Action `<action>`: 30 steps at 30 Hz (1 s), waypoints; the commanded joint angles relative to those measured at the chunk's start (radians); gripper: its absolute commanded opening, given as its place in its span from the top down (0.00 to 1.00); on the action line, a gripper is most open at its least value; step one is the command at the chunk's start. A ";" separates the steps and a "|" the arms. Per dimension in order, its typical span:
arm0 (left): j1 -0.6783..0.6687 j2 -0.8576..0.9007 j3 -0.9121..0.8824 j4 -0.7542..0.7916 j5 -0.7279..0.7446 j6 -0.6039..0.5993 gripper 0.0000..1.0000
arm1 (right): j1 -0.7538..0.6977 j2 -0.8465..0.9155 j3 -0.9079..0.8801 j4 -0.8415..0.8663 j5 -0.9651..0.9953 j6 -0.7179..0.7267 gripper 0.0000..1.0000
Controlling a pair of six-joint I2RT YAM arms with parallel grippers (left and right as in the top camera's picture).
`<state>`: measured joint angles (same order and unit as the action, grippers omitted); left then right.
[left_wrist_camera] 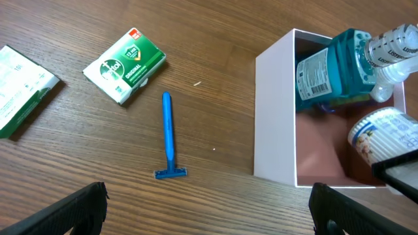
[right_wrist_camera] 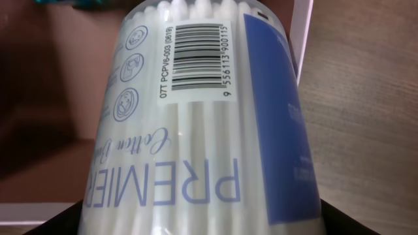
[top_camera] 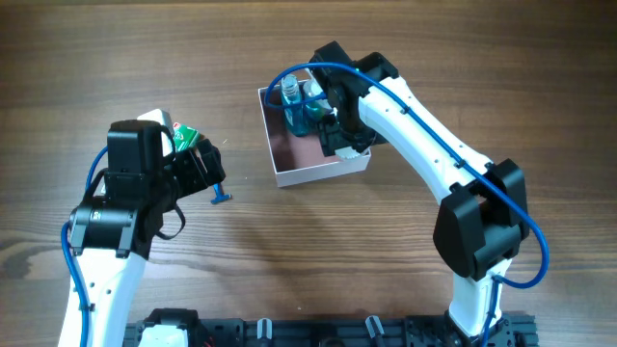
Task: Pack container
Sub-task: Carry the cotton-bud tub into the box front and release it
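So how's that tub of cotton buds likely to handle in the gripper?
The cotton bud tub looks packed with swabs, so it is probably light for its size. Its smooth, round plastic wall could slip or twist between the fingers of the right gripper. Laid on its side in the container, it might roll.

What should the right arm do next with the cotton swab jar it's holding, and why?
Probably ease it in and down, then open. The right gripper holds the cotton swab jar partly over the container's front rim, beside the mouthwash bottle, and partly over bare pink floor. Whether the jar already touches the floor isn't clear, so lower it gently first.
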<state>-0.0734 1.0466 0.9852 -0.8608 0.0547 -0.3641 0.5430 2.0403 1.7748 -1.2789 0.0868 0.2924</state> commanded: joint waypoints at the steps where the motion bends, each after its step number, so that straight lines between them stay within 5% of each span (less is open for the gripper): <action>1: -0.006 -0.003 0.018 0.000 0.016 0.016 0.00 | 0.000 -0.032 -0.002 -0.021 0.029 -0.005 0.74; 3: -0.006 -0.003 0.018 0.000 0.016 0.016 0.00 | 0.000 -0.032 -0.002 -0.011 0.029 -0.005 0.72; 5: -0.006 -0.003 0.018 -0.001 0.016 0.016 0.00 | 0.000 -0.032 -0.002 0.003 0.029 -0.004 0.51; 10: -0.006 -0.003 0.018 -0.008 0.016 0.016 0.00 | 0.000 -0.032 -0.002 0.042 0.029 -0.004 0.34; 30: -0.006 -0.003 0.018 -0.008 0.016 0.016 0.00 | 0.000 -0.032 -0.002 0.044 0.022 0.014 0.05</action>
<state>-0.0734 1.0466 0.9852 -0.8684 0.0547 -0.3641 0.5426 2.0399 1.7748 -1.2266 0.0910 0.2905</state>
